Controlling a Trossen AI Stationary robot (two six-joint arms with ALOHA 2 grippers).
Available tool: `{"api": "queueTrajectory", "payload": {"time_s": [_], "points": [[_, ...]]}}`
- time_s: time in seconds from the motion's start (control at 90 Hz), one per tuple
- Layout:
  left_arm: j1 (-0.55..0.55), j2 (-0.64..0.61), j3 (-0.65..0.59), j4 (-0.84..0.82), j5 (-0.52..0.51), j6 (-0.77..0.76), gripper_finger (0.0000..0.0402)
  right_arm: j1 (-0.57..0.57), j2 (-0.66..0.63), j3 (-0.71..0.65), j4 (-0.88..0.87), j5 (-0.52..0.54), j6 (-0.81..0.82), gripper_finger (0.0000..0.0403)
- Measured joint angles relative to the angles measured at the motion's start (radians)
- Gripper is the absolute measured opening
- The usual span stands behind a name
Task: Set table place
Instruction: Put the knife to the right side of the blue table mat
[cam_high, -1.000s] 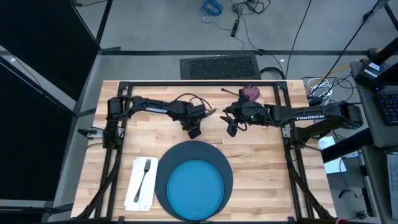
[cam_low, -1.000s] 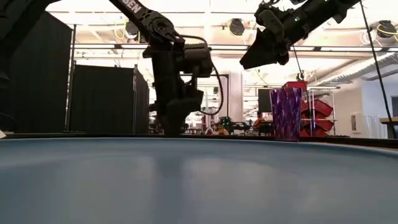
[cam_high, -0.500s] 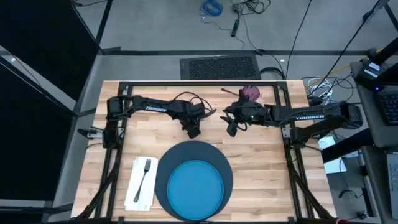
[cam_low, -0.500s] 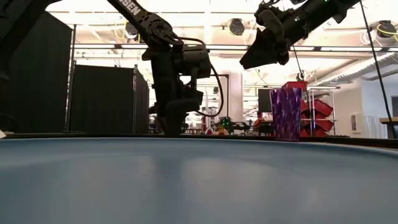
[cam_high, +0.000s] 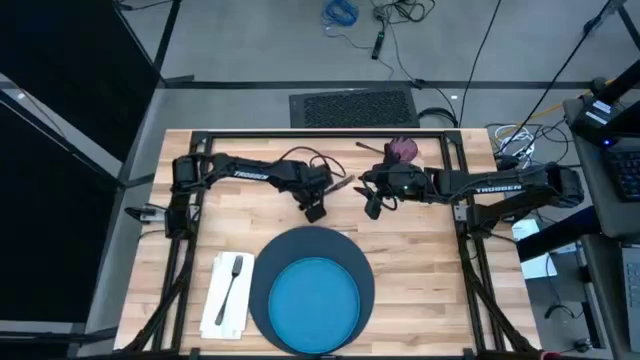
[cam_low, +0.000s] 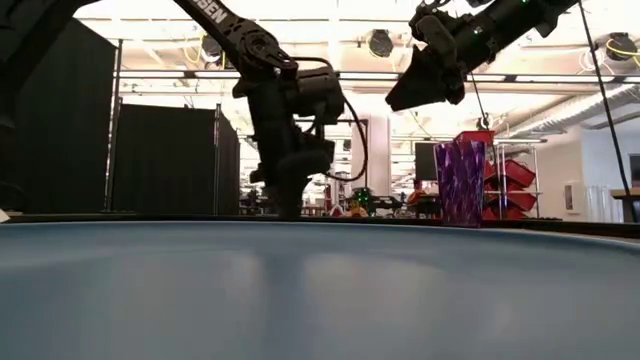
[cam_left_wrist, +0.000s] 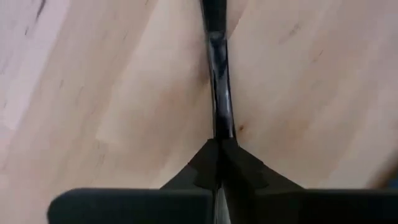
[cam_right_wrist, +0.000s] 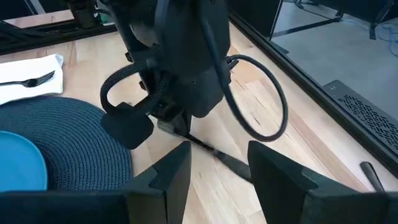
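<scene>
One camera is hanging above me, looking straight down on the whole pale butcher-block wooden table (cam_high: 420, 240), both my arms and the grey floor beyond its far edge. Another is sitting at table-top height, so close behind the bright blue round plate (cam_low: 320, 290) that its rim is filling the lower half, and it is facing level into the room; both are sharing the small purple ribbed cup (cam_low: 461, 183). My left wrist camera is peering almost straight down, very near the planks, along a thin dark metal utensil (cam_left_wrist: 219, 93). My right wrist camera is facing across the table toward my left arm, sharing the dark navy woven round mat (cam_right_wrist: 68, 134) with the overhead view.
</scene>
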Motion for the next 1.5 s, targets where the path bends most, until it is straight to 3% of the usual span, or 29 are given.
{"api": "queueTrajectory", "payload": {"time_s": [0.156,0.344,0.544,0.733,1.011,1.111,1.222,1.311,1.433,1.5], "points": [[-0.01,0.0,0.001,0.068,0.097,-0.002,0.0,0.0,0.0,0.0,-0.008,-0.005,0.0,0.0146],[-0.033,0.004,0.001,0.09,0.121,-0.028,0.0,0.0,0.0,0.0,-0.034,-0.08,0.004,0.0146],[-0.07,0.004,0.002,0.134,0.122,-0.027,0.0,0.0,0.0,0.0,-0.035,-0.084,0.027,0.0146],[-0.086,-0.026,0.002,0.097,-0.047,0.05,0.0,0.013,0.029,0.0,-0.04,-0.181,0.077,0.0146],[-0.069,-0.251,0.002,-0.03,-0.228,0.134,0.0,0.068,0.141,0.0,-0.017,-0.188,0.124,0.0146],[-0.061,-0.36,-0.001,-0.094,-0.297,0.137,0.0,0.063,0.19,0.0,0.04,-0.188,0.149,0.0146],[-0.062,-0.487,-0.049,-0.091,-0.308,0.131,0.0,0.05,0.258,0.0,0.152,-0.205,0.151,0.0138],[-0.074,-0.585,-0.112,-0.073,-0.309,0.109,0.0,0.037,0.323,0.0,0.238,-0.26,0.139,0.0106],[-0.1,-0.704,-0.228,-0.065,-0.31,0.054,0.0,0.015,0.411,0.02,0.295,-0.269,0.117,0.0021],[-0.119,-0.761,-0.305,-0.019,-0.31,0.028,0.0,0.002,0.458,0.058,0.294,-0.267,0.111,0.001]]}}
